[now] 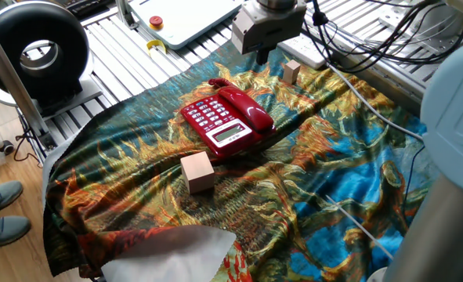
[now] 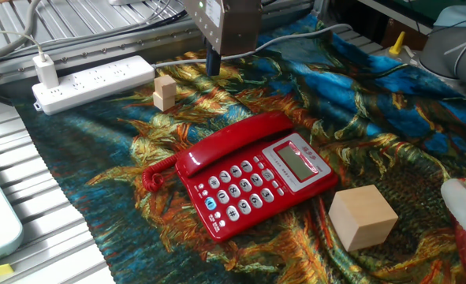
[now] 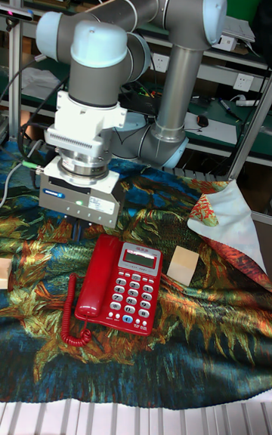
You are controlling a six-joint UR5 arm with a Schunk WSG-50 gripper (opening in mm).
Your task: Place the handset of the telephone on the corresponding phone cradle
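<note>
The red telephone lies on the patterned cloth with its keypad and display facing up. The red handset rests along one edge of the base and covers the phone cradle. Its coiled cord trails off one end. My gripper hangs above and behind the phone, apart from the handset. Its fingers hold nothing, and they show below its body in the tall fixed view.
A tan wooden cube sits near the display end of the phone. Small stacked wooden blocks stand to one side of my gripper. A white power strip and cables run along the cloth's edge.
</note>
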